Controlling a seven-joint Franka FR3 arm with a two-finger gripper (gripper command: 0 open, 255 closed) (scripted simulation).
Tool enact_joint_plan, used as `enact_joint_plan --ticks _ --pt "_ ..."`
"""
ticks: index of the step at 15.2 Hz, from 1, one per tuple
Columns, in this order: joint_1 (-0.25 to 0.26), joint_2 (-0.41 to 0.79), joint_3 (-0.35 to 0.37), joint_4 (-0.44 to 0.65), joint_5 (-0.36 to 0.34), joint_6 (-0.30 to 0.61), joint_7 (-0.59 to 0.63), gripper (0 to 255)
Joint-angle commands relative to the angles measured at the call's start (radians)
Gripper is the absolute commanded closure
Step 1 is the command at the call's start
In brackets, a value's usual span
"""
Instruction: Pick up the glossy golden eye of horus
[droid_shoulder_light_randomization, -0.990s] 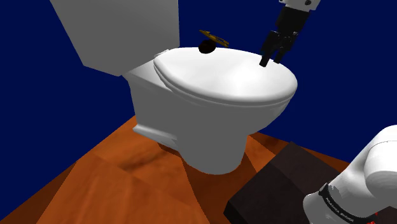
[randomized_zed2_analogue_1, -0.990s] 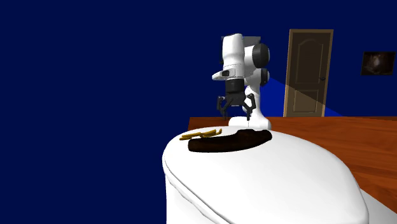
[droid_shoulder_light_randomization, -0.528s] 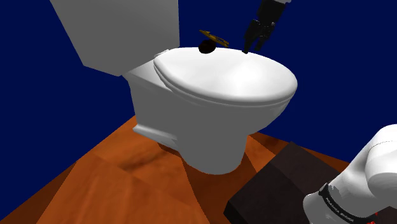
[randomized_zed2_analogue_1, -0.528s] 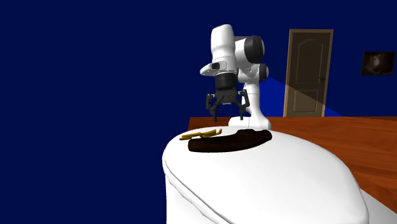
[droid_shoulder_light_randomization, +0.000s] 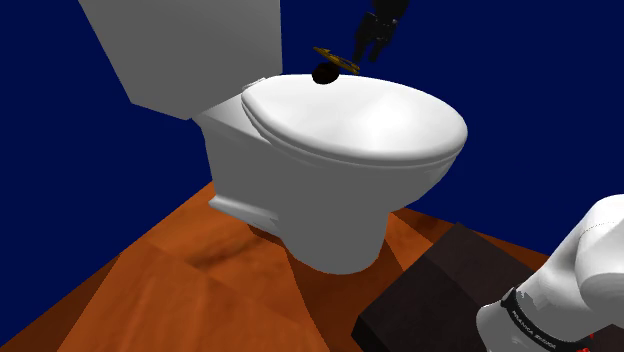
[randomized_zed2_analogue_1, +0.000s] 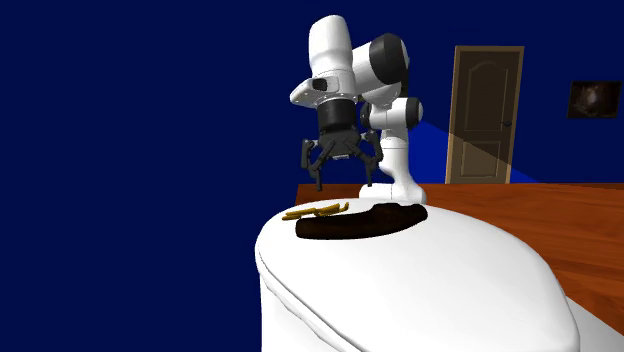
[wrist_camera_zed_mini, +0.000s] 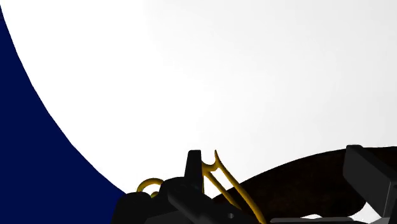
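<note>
Two black fingers of the gripper (randomized_zed2_analogue_1: 345, 183) stand apart with nothing between them, hanging in the air over the far rim of the closed toilet lid (droid_shoulder_light_randomization: 370, 115). The golden eye of horus (randomized_zed2_analogue_1: 315, 211) sits tilted, raised off that lid, close to its edge, beside a dark patch (randomized_zed2_analogue_1: 370, 218). In the second exterior view the gripper is above it and a little to the right. In the wrist view its thin curled strands rise close by one finger rather than midway between the two.

The step in hand looks like the approach before the grasp. To do it well, centre the open fingers over the thicker middle of the ornament and turn the wrist so they close across its narrow width. Then descend slowly until the tips almost meet the lid. The piece is flat, thin and glossy, so a shallow pinch may slip or nudge it off the edge.
</note>
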Motion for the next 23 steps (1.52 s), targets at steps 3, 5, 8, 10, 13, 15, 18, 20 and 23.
enact_joint_plan --ticks 3,5,8,10,13,15,18,20,23 --pt "-0.009 0.155 -0.015 0.206 0.072 -0.035 -0.084 0" --pt "-0.020 0.240 -0.016 0.328 0.109 -0.065 -0.117 0" --pt "-0.032 0.298 -0.013 0.403 0.134 -0.077 -0.140 0" --pt "-0.029 0.289 -0.012 0.363 0.133 -0.047 -0.147 0" --pt "-0.025 0.277 -0.011 0.307 0.133 -0.003 -0.157 0" --pt "-0.023 0.272 -0.010 0.279 0.134 0.019 -0.163 0" --pt "-0.023 0.272 -0.010 0.278 0.134 0.020 -0.164 255" --pt "-0.023 0.273 -0.010 0.278 0.134 0.022 -0.164 255" --pt "-0.023 0.270 -0.010 0.273 0.134 0.023 -0.164 255"
